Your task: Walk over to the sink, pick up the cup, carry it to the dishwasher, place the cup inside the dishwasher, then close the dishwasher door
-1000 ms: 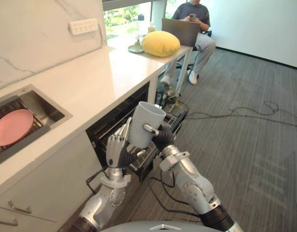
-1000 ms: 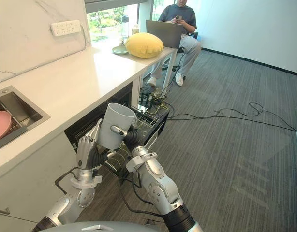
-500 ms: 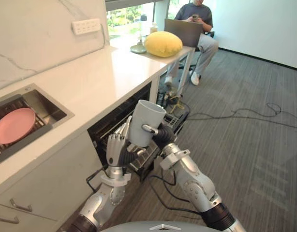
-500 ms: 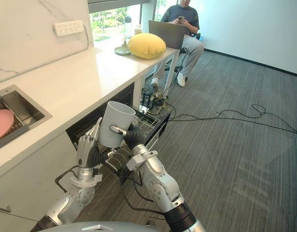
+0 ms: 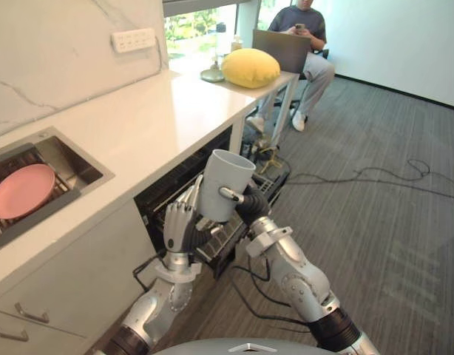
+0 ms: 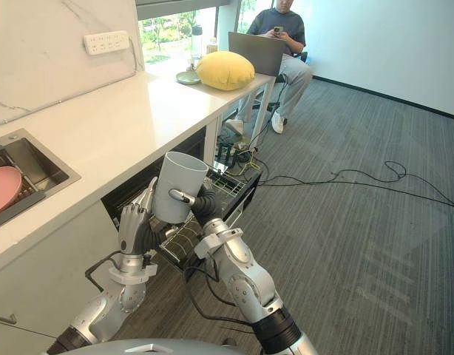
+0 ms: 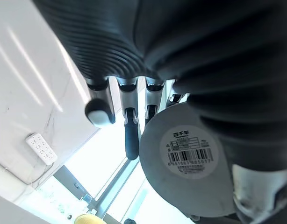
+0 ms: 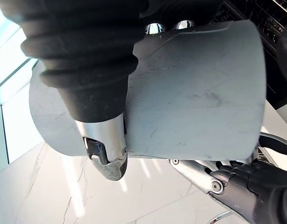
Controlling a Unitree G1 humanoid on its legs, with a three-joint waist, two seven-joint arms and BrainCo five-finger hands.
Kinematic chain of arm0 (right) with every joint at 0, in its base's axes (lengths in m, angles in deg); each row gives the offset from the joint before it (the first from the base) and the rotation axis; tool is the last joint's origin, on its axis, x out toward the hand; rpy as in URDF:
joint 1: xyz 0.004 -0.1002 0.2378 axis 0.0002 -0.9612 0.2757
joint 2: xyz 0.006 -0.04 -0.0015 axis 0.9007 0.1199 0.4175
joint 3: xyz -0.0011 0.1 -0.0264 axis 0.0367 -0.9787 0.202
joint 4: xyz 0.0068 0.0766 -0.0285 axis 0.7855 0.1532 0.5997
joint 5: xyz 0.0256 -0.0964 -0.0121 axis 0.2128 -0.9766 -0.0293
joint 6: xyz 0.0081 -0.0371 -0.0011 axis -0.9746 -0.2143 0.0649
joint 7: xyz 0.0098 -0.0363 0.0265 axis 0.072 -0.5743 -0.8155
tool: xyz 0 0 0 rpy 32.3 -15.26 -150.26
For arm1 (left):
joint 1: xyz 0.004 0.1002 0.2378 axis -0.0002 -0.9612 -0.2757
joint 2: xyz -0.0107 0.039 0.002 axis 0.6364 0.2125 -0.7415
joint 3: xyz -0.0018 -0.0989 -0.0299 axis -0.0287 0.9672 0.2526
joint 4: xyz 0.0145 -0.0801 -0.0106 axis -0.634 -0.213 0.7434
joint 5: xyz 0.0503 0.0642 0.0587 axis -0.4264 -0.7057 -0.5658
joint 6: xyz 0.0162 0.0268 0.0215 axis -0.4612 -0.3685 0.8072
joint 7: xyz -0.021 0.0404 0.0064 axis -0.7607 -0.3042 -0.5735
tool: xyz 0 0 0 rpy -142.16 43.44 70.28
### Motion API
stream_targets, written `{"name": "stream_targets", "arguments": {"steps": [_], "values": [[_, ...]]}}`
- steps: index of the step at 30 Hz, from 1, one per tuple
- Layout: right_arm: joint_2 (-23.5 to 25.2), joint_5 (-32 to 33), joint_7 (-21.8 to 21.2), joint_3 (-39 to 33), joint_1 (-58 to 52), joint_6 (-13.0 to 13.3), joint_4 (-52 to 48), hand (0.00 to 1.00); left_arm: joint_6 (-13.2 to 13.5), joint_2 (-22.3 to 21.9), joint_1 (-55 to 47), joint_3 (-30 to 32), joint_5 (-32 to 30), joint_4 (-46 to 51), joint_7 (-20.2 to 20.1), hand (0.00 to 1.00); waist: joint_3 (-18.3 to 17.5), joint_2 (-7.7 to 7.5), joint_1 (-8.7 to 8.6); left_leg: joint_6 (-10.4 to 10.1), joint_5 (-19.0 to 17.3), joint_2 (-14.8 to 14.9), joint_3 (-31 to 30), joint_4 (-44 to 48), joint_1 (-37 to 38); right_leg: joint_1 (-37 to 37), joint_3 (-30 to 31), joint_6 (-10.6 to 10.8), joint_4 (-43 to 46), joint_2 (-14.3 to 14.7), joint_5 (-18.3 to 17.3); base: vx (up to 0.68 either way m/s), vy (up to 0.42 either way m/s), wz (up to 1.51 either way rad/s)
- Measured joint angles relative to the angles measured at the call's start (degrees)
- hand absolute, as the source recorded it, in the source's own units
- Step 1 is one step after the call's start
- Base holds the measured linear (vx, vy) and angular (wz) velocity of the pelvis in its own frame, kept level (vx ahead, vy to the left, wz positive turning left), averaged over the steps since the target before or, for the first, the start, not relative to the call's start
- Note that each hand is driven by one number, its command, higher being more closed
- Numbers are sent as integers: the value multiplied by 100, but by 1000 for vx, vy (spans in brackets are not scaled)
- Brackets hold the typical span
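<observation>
A pale grey cup (image 5: 225, 185) is held upright in front of the open dishwasher (image 5: 171, 188), above its pulled-out wire rack (image 5: 265, 182). My right hand (image 5: 249, 204) is shut on the cup, its thumb (image 8: 104, 148) curled across the cup's wall (image 8: 195, 93). My left hand (image 5: 180, 226) stands just left of the cup, fingers (image 7: 130, 136) straight and upright against its side. In the left wrist view the cup's base (image 7: 188, 156) carries a barcode sticker. The dishwasher door is down and mostly hidden behind my arms.
The white counter (image 5: 138, 126) runs along the left, with a sink (image 5: 73, 167) holding a pink plate (image 5: 21, 191). A yellow cushion (image 5: 249, 66) lies at the counter's far end, where a person (image 5: 307, 29) sits. Black cables (image 5: 360, 177) trail over the grey carpet on the right.
The whole picture has shifted a little, so the camera has moved. The cup stays in the same grip before the dishwasher, and the left hand stays beside it.
</observation>
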Motion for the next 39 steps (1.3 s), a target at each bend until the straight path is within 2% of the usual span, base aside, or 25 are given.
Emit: {"name": "stream_targets", "arguments": {"steps": [11,23,25,33,39], "values": [[131,8,4,30,-1,105,0,100,35,-9,-37,-74,354,162,0,0,1,0,-3,-2,-1,1,1,-1,4,0,1,2,5,0,0,0,0,0],[344,253,8,4,-17,269,109,100,212,-183,-46,-21,648,187,-14,0,13,8,-14,-4,-3,1,1,-34,51,38,0,1,20,0,-13,0,0,0],[417,355,11,-3,-25,289,118,100,252,-190,-49,14,788,187,-42,0,31,11,-14,-19,-12,1,1,-35,54,38,-1,-21,26,-1,-32,0,0,0],[846,994,12,-364,-233,782,378,100,401,-455,-320,382,1775,171,-216,0,39,9,-16,1,2,0,-60,-35,77,95,-81,12,28,-6,-45,0,0,4],[893,1374,22,-748,-547,888,589,100,515,-625,-381,806,2487,336,-245,0,41,11,-26,1,3,0,-143,-35,67,128,-159,-25,23,-13,-88,-1,-1,6]]}}
